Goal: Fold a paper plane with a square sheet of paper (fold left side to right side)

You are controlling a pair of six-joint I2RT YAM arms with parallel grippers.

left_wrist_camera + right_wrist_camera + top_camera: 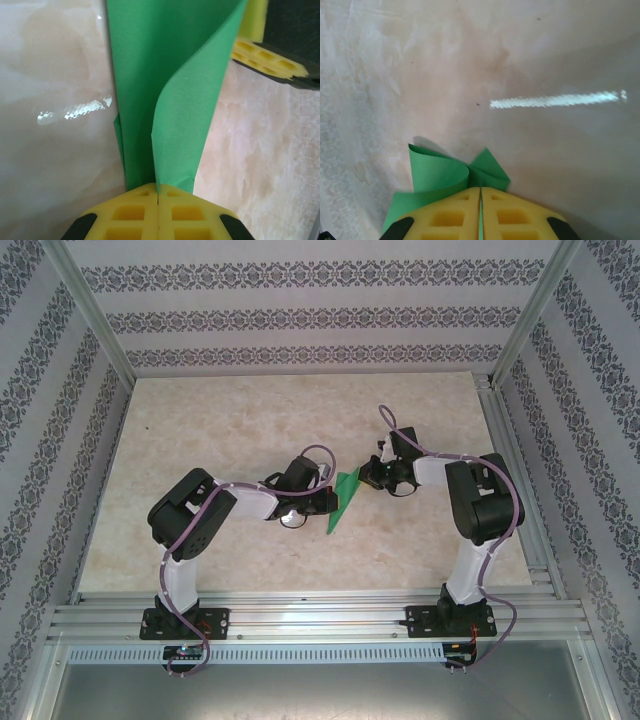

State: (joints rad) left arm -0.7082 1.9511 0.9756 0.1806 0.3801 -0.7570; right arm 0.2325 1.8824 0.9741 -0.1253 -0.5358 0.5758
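Left wrist view: your left gripper (pixel 158 194) pinches the folded green paper (pixel 150 75). Your right gripper (pixel 480 195) pinches its other end. The paper sits between them, mid-table (pixel 200 420), probably to keep it steady for folding.

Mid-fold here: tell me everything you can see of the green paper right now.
The green paper is thin, plain bright green, matte and unmarked, folded into a narrow pointed strip between the arms. The left pincer is shut on one end, where its layers bow apart in a soft curl; the right pincer is shut on the other, curled flaps poking out.
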